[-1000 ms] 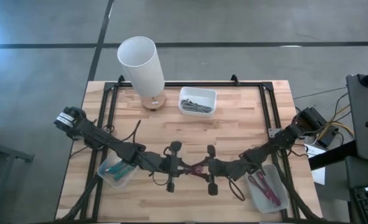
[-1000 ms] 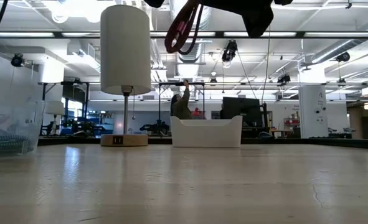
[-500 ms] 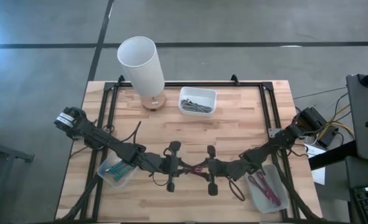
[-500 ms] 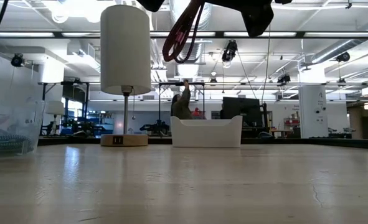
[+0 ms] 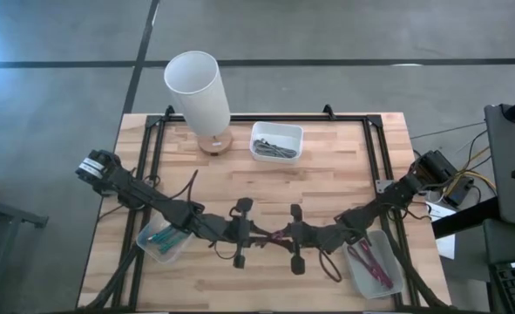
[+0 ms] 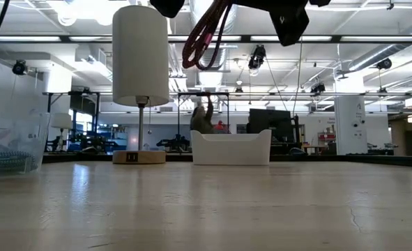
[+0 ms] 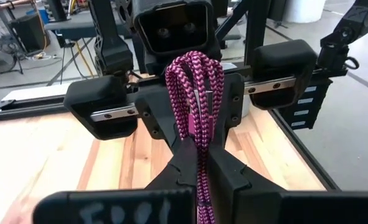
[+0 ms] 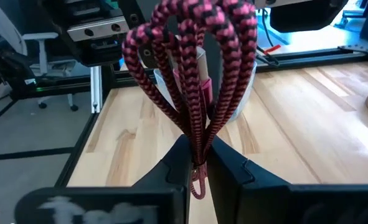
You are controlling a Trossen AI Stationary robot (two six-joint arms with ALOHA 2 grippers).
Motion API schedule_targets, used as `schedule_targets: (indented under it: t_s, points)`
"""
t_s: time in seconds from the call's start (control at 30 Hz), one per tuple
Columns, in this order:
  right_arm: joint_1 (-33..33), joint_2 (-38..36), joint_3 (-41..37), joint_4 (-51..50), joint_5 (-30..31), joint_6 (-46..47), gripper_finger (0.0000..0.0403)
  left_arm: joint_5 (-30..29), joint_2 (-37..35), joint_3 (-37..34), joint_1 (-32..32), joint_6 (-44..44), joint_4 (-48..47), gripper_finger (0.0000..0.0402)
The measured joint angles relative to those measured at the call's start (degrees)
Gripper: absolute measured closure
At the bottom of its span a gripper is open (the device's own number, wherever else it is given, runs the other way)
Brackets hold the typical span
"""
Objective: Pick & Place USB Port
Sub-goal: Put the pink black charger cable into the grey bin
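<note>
Since a moment ago, my right tool has closed over the front middle of the table [image 5: 327, 187]. My left tool [image 5: 255, 234] and my right tool [image 5: 279, 235] each pinch the same coiled pink braided cable [image 7: 196, 99], held in the air between them. A white lamp [image 5: 198, 94] and a white bin [image 5: 276, 141] sit at the back.

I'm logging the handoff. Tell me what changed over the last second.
Little moved. The right claw closed; both are shut on the cable, held in the air above the table. The cable's loops swung a little in the low view. Lamp, tray and side bins stayed put.
</note>
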Motion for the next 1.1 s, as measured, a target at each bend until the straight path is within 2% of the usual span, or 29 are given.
schedule_targets:
  t_s: [0.23,0.53,0.67,0.77,0.9,1.1]
  points:
    - [0.0,0.0,0.0,-1.91,0.0,2.55,0.0373,-0.03,0.0,0.0,0.02,-0.79,-2.2,0.038]
    - [0.13,0.0,0.0,-3.07,0.03,2.84,0.0374,0.33,0.04,0.0,-0.02,-1.79,-4.36,0.0301]
    - [0.91,-0.5,0.02,-7.91,-0.08,6.54,0.0374,0.27,0.04,0.0,-0.02,-3.12,-4.94,0.0281]
    - [2.14,-1.78,0.02,-15.57,-0.16,12.27,0.0374,0.11,0.04,0.0,-0.02,-4.58,-6.87,0.0278]
    - [4.43,-4.41,0.02,-27.3,-0.74,25.28,0.0374,0.09,0.04,0.0,-0.02,-5.94,-9.21,0.0279]
    - [7.94,-10.5,2.63,-44.46,-10.79,42.02,0.0374,-0.09,0.04,0.0,-0.02,-6.67,-10.93,0.028]
